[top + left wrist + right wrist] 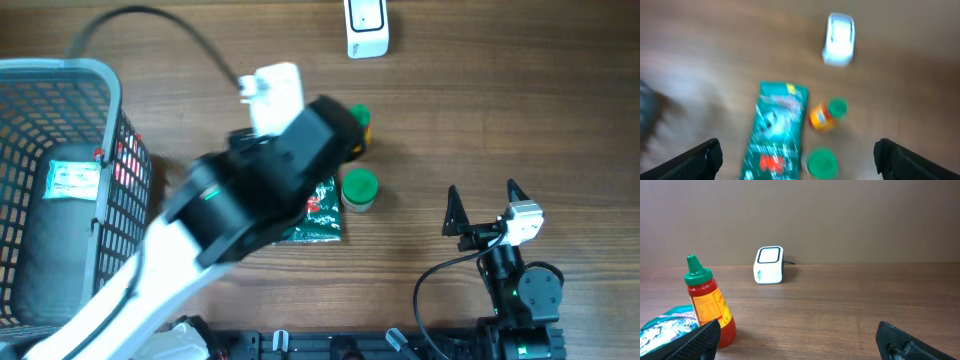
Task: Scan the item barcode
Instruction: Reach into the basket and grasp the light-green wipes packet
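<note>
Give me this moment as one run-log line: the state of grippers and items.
left gripper open, above green packet | right gripper open, empty | barcode scanner: nothing held up to it

The table [500,120] is brown wood-grain board with a smooth, low-sheen finish. The scanner [768,265] on it is smooth white plastic with a glossier window on its face. The sauce bottle [707,302] is plastic with a smooth green plastic cap and a printed label, the green pouch [774,135] is shiny, crinkled film, and the small jar [360,188] has a smooth green plastic lid. The basket [60,68] is grey plastic lattice, and the left arm [290,160] has matt black and smooth white plastic shells.
</note>
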Controlling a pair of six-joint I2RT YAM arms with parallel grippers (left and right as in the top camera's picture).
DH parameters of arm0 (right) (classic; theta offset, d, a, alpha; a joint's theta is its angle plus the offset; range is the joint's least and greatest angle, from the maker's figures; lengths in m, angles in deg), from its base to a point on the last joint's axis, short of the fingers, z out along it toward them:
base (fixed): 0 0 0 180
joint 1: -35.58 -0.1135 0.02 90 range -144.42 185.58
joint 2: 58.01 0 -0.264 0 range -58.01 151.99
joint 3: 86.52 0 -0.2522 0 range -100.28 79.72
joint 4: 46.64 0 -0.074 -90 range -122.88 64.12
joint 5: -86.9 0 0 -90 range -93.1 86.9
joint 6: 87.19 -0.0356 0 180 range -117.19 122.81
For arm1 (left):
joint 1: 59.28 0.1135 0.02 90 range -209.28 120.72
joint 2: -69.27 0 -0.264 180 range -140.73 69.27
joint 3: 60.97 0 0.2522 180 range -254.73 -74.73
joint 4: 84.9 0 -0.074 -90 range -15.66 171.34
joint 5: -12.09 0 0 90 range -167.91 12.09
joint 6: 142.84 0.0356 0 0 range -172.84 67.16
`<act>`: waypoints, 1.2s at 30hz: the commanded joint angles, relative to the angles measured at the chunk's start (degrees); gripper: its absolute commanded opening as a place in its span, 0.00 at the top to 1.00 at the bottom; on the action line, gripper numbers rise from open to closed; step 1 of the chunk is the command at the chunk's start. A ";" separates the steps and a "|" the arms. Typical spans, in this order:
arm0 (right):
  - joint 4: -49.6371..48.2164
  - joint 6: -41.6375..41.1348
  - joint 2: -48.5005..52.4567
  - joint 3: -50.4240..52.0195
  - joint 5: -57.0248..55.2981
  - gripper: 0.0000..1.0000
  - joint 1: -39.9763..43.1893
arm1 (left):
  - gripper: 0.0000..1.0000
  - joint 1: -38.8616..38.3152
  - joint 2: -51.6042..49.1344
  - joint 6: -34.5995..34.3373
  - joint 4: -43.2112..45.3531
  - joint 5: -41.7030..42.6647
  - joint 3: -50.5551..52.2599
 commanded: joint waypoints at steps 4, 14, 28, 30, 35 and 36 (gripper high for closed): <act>-0.20 0.63 0.02 0.07 -0.57 0.00 -0.24 | 0.00 4.02 11.21 0.68 0.11 -16.94 -0.63; -0.20 0.63 0.02 0.07 -0.57 0.00 -0.24 | 0.00 23.37 16.55 0.46 -2.97 -16.68 -0.63; -0.20 0.61 0.02 0.07 -0.57 0.00 -0.24 | 0.00 71.06 7.23 -7.15 -6.01 11.02 0.31; -0.20 0.61 0.02 0.07 -0.57 0.00 -0.24 | 0.00 76.24 2.99 -7.13 -6.03 15.91 1.64; -0.20 0.61 0.02 0.07 -0.57 0.00 -0.24 | 0.00 83.71 -6.80 -7.04 -2.25 21.53 8.81; -0.20 0.61 0.02 0.07 -0.57 0.00 -0.24 | 0.01 84.35 -8.20 -6.34 0.66 21.79 11.32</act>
